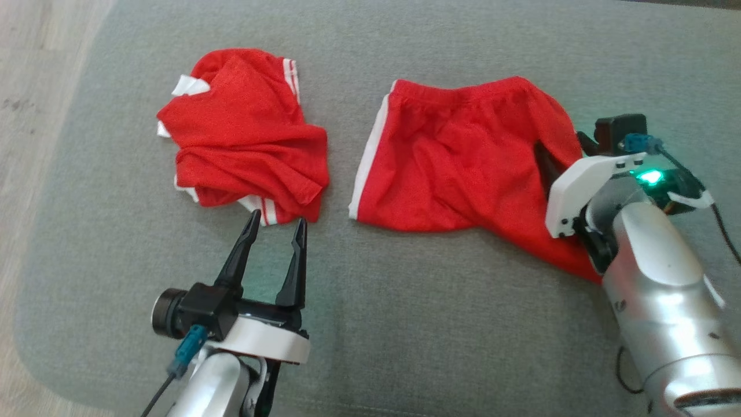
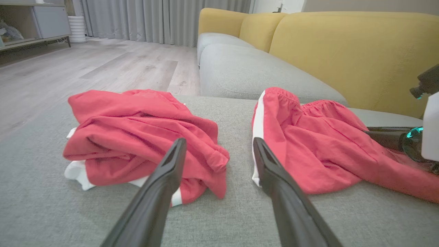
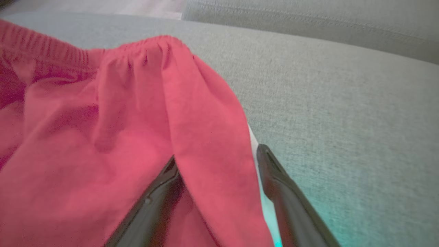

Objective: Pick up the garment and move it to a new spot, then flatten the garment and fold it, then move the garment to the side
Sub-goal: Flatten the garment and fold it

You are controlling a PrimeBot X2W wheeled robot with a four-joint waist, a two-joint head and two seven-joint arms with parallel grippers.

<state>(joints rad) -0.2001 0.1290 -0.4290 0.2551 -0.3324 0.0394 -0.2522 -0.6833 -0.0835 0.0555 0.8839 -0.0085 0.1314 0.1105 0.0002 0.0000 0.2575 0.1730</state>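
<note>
Red shorts [image 1: 457, 156] with a white side stripe lie spread on the grey sofa seat [image 1: 405, 324], waistband toward the back. My right gripper [image 1: 561, 153] is at their right edge, jaws open, with a raised fold of the red cloth [image 3: 212, 144] standing between its fingers [image 3: 291, 206]. A second red garment [image 1: 243, 139] with white trim lies crumpled to the left. My left gripper [image 1: 278, 219] hovers open just in front of that bundle [image 2: 137, 130], fingertips close to its near hem, nothing between them. The shorts [image 2: 308, 144] show to the right of the left fingers.
The seat's left and near edges curve down to a pale wood floor [image 1: 29, 87]. Yellow back cushions [image 2: 343, 51] rise behind the seat, and another grey seat [image 2: 247, 68] continues beyond. Bare grey cushion lies in front of both garments.
</note>
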